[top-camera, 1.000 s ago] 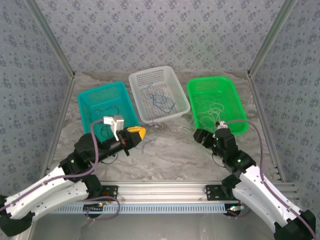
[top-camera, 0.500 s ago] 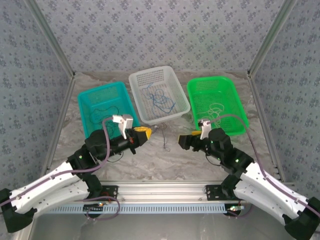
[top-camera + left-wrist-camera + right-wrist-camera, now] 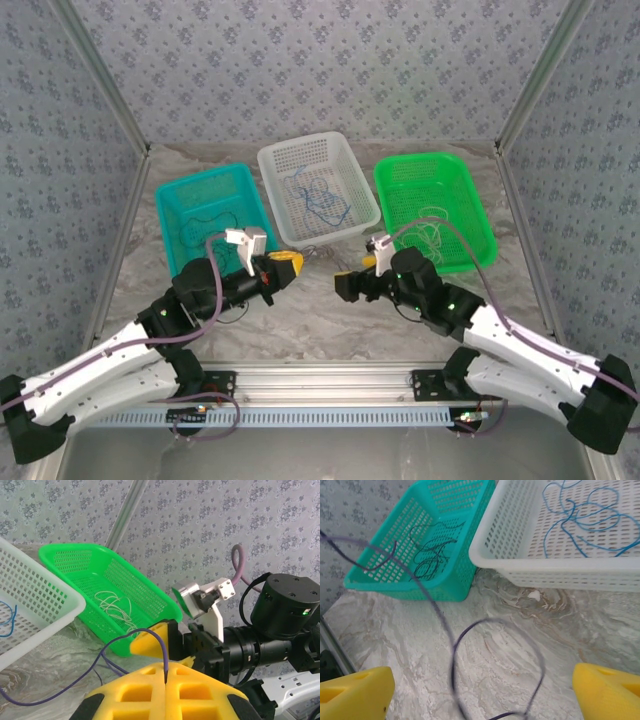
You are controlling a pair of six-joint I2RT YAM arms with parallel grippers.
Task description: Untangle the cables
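Counter [image 3: 320, 312] carries a teal basket [image 3: 200, 178] at 10 o'clock, a white basket [image 3: 300, 144] at 12 and a green basket [image 3: 425, 157] at 2. My left fingers [image 3: 166, 676] are closed tight on a purple cable [image 3: 125, 640]. My right fingers [image 3: 347, 284] stand wide apart and hold nothing; the loop of this cable hangs between them. Black cables [image 3: 432, 550] lie in the teal basket, blue cables [image 3: 580, 520] in the white, white cables [image 3: 117, 607] in the green.

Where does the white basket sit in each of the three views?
Top external: white basket, back centre, between teal basket and green basket.
Left wrist: white basket, left edge, beside the green one.
Right wrist: white basket, upper right, beside the teal one.
Shared landmark: blue cables inside it.
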